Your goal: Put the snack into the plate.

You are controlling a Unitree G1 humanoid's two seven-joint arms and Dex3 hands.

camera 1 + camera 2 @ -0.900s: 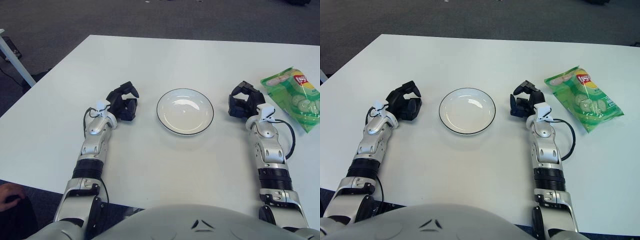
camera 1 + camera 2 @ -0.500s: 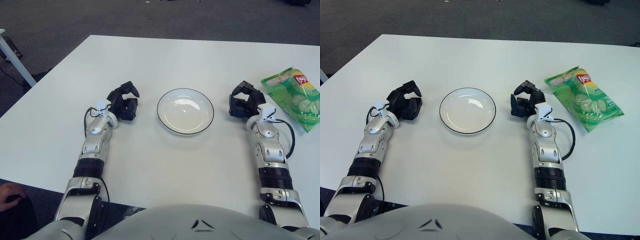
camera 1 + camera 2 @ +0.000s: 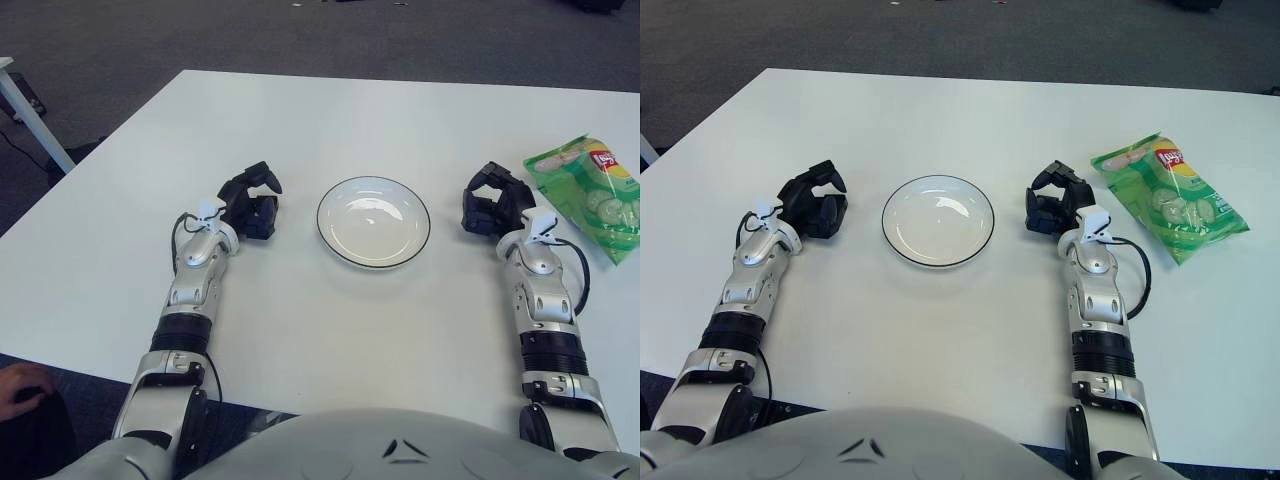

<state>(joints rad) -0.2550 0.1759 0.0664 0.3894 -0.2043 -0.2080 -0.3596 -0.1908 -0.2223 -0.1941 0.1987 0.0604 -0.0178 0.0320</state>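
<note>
The snack (image 3: pixel 1168 193) is a shiny green bag of chips with a small red logo and pale round slices drawn on it. It lies flat on the white counter (image 3: pixel 970 110), off to the robot's right, apart from the white plate (image 3: pixel 938 221) with the thin dark rim. The plate has nothing in it.

The right hand (image 3: pixel 1055 199) sits between the plate and the bag, near the bag but not touching it. Its fingers are curled and hold nothing. The left hand (image 3: pixel 249 201) rests on the other side of the plate, fingers curled and holding nothing too.

The left eye view cuts off the bag's right edge. The right eye view shows the whole bag.
</note>
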